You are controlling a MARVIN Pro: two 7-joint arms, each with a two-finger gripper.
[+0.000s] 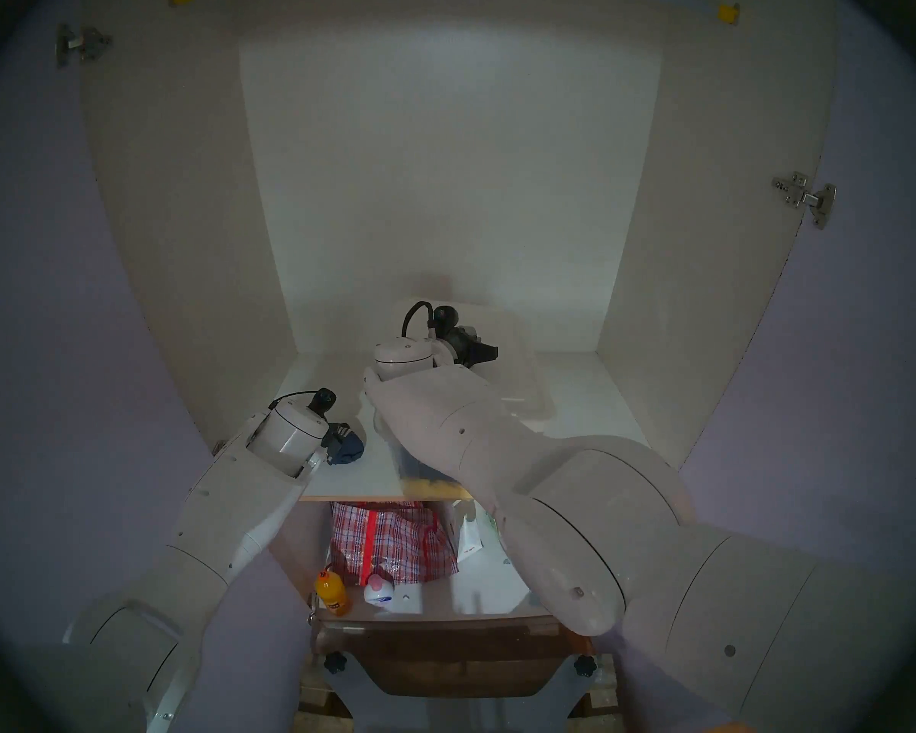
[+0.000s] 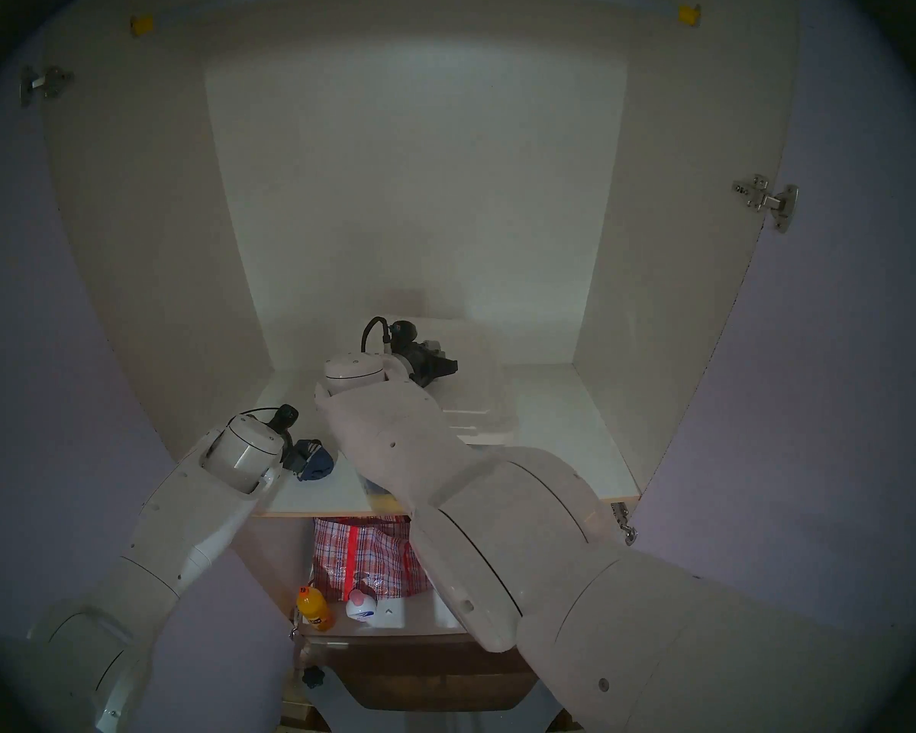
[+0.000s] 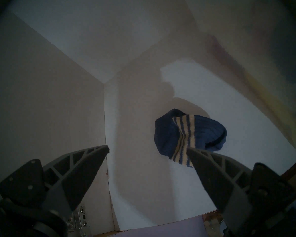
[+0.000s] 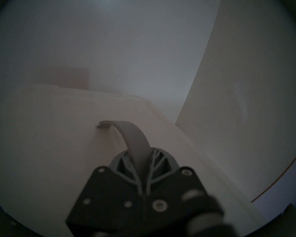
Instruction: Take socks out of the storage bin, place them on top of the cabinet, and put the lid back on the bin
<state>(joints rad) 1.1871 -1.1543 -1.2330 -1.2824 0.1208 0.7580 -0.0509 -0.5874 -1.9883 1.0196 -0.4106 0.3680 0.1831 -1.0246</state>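
While socks [image 3: 186, 135] lie on the cabinet [image 1: 577, 398] shelf, left pincer [image 3: 147, 149] spread empty, right pincer [image 4: 140, 156] clamping lid [image 4: 50, 129] strap.

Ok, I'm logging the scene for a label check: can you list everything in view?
socks: one bundle, navy with white stripes, on the shelf, left.
storage bin: one, clear, shelf front, under the right arm.
lid: one, white, held by its grey strap.
cabinet: one, white.
checked bag: one, red, lower shelf.
bottle: one, orange, lower shelf.
left hand: open, beside the socks.
right hand: shut on the strap.
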